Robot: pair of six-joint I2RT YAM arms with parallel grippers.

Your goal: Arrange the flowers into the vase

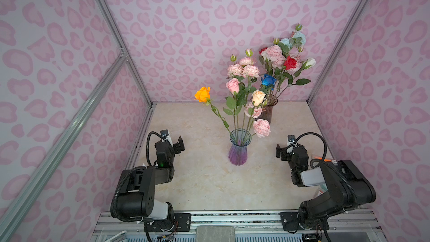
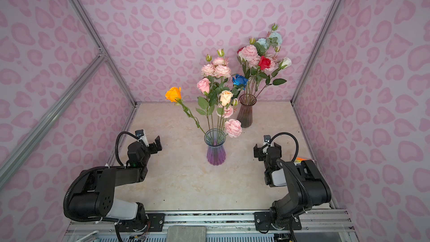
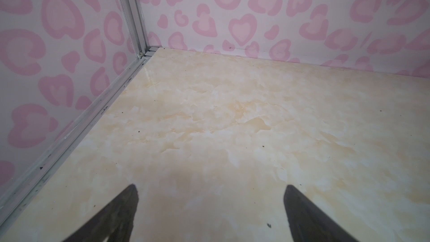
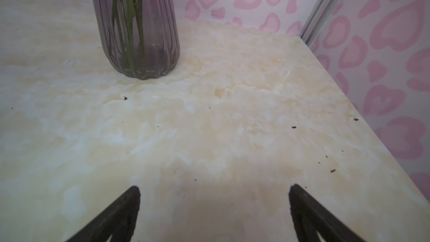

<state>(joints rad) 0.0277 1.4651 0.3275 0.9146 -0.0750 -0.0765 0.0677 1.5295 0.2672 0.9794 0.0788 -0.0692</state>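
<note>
A ribbed glass vase (image 1: 239,151) (image 2: 215,151), blue at the rim and purple below, stands mid-table. It holds flowers: an orange rose (image 1: 203,94) leaning left, a pink rose (image 1: 232,85), a cream rose (image 1: 258,97) and pink peonies (image 1: 261,127). A smoky brown vase (image 1: 268,110) (image 4: 137,31) at the back holds red (image 1: 290,62), blue (image 1: 268,81), pale blue and pink flowers. My left gripper (image 1: 174,144) (image 3: 210,187) is open and empty, left of the centre vase. My right gripper (image 1: 288,148) (image 4: 215,186) is open and empty on the right.
Pink heart-patterned walls with aluminium posts (image 1: 137,75) close in the marble-look table (image 1: 204,182) on three sides. An orange-topped item (image 1: 322,158) lies at the right edge behind my right arm. A metal rail (image 1: 232,217) carrying both arm bases runs along the front.
</note>
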